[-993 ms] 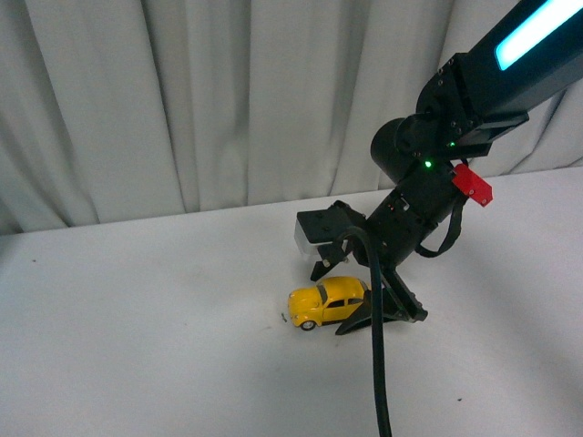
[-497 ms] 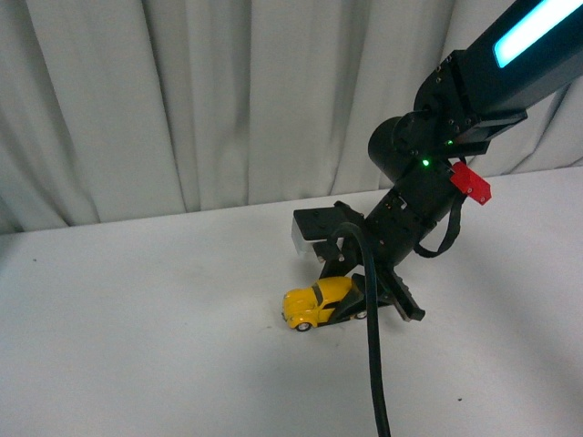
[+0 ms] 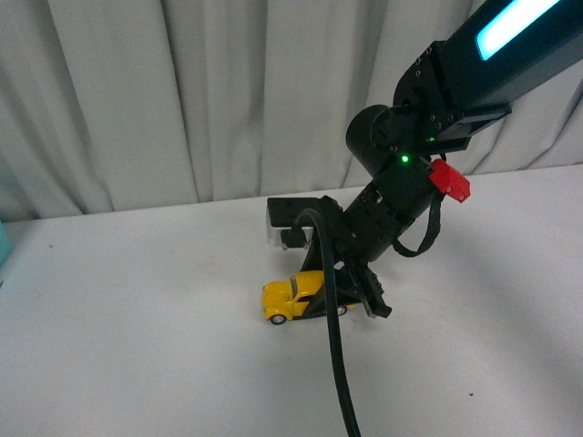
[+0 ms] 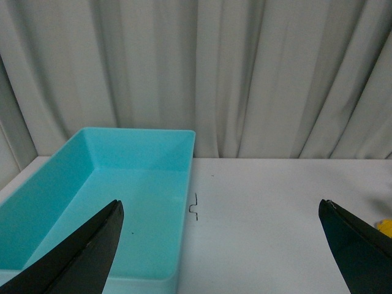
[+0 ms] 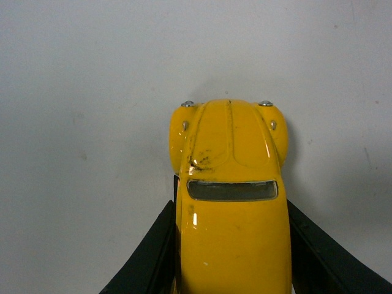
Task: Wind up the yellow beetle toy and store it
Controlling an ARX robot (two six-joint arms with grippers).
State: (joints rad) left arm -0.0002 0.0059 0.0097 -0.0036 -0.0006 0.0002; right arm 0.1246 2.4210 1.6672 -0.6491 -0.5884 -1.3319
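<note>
No legible text, label, brand, number or sign is found on the yellow beetle toy (image 5: 229, 245), on the red tag (image 3: 449, 180), on the turquoise bin (image 4: 141, 147), or on any other surface viewed.

Backdrop: pale grey pleated curtain (image 3: 137, 100) spans the whole rear.
Support: white matte counter (image 3: 127, 364) with a few small dark specks.
Light: even, soft shadows.
</note>
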